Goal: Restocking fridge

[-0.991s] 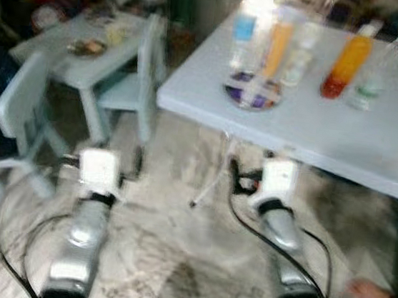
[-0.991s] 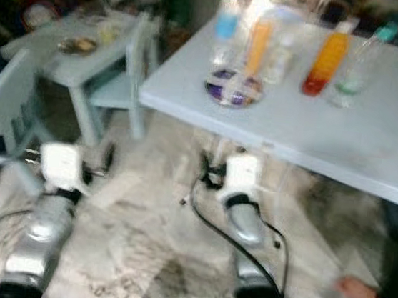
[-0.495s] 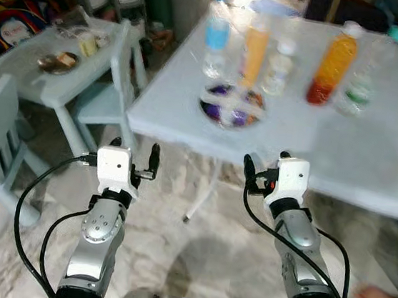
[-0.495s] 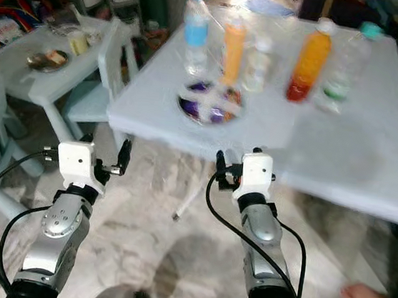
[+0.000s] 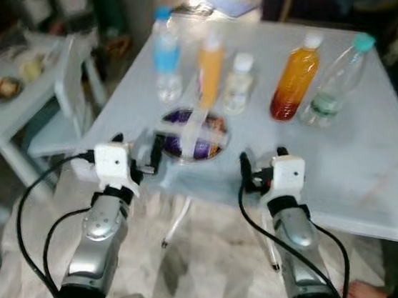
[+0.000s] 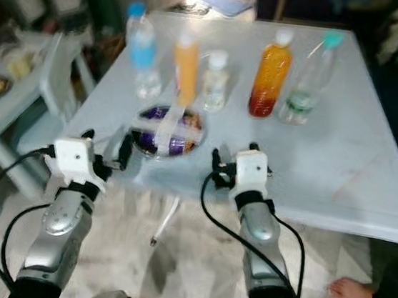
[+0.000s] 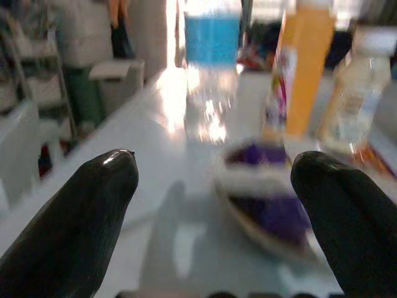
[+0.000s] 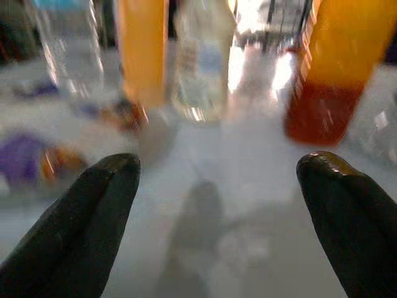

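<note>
Several bottles stand in a row on a pale blue table (image 5: pixel 368 175): a blue-labelled water bottle (image 5: pixel 165 55), a slim orange bottle (image 5: pixel 209 67), a small clear bottle (image 5: pixel 239 85), an orange-red juice bottle (image 5: pixel 295 77) and a clear bottle with a teal cap (image 5: pixel 332 85). A bowl of purple packets (image 5: pixel 192 134) taped with white strips sits in front of them. My left gripper (image 5: pixel 136 149) is open at the table's front edge, just left of the bowl (image 7: pixel 273 211). My right gripper (image 5: pixel 261 160) is open too, a little above the tabletop, facing the juice bottle (image 8: pixel 341 68) and the small clear bottle (image 8: pixel 201 56).
A low pale table (image 5: pixel 10 99) with a dish of food and a small chair (image 5: pixel 74 81) stand to the left. A person's bare foot (image 5: pixel 366 294) rests on the marbled floor at the lower right. Dark furniture lies beyond the table's far right corner.
The view has closed in on the table. Both arms now reach its front edge, with the grippers a little above the tabletop. Both grippers stay open.
</note>
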Controlling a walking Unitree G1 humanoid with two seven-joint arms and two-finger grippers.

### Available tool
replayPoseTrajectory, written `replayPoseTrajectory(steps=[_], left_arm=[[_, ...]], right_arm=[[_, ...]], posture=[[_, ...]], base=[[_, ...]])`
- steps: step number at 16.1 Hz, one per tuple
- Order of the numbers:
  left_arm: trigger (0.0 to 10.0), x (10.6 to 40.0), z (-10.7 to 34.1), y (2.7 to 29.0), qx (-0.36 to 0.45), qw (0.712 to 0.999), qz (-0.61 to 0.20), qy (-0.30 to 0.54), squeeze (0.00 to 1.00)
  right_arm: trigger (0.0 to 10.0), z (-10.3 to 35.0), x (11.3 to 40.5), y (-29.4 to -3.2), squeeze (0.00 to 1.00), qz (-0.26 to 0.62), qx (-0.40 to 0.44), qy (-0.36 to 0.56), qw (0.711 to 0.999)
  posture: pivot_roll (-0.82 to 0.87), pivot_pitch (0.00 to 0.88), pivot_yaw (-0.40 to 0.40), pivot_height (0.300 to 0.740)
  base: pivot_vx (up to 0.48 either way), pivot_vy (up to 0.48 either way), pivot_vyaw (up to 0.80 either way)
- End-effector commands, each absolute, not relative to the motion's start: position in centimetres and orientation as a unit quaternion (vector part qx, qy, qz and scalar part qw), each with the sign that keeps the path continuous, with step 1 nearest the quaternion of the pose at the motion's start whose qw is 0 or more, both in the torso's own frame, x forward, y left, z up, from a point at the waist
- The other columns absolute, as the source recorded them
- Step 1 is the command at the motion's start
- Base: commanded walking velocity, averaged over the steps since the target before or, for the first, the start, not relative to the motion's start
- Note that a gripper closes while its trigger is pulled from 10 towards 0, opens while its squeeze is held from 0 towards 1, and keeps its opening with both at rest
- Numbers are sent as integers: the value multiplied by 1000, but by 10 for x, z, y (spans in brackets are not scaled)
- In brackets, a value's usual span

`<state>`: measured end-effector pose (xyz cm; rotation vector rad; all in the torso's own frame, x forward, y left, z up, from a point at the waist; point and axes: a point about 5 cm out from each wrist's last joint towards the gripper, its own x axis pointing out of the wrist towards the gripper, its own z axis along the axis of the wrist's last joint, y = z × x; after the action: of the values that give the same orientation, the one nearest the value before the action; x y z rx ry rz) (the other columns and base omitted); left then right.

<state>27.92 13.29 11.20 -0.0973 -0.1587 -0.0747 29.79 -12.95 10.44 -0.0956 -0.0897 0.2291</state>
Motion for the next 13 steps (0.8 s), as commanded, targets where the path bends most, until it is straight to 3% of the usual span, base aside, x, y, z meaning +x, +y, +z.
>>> replayPoseTrajectory(steps=[1, 8, 13], left_arm=[[10000, 276, 109, 144, -44, 996, -23, -74, 0], [10000, 277, 108, 145, -49, 996, -21, -69, 0], [10000, 277, 107, 142, -49, 996, -29, -65, 0]], right_arm=[[10000, 110, 298, -115, 0, 138, -43, -57, 988], [10000, 114, 297, -112, 0, 143, -37, -58, 987], [10000, 116, 296, -115, 0, 137, -40, -62, 988]], posture=[[-27, 75, 42, 740], [-28, 78, 39, 740], [-33, 80, 41, 740]], base=[[0, 0, 0], [0, 0, 0], [0, 461, 0]])
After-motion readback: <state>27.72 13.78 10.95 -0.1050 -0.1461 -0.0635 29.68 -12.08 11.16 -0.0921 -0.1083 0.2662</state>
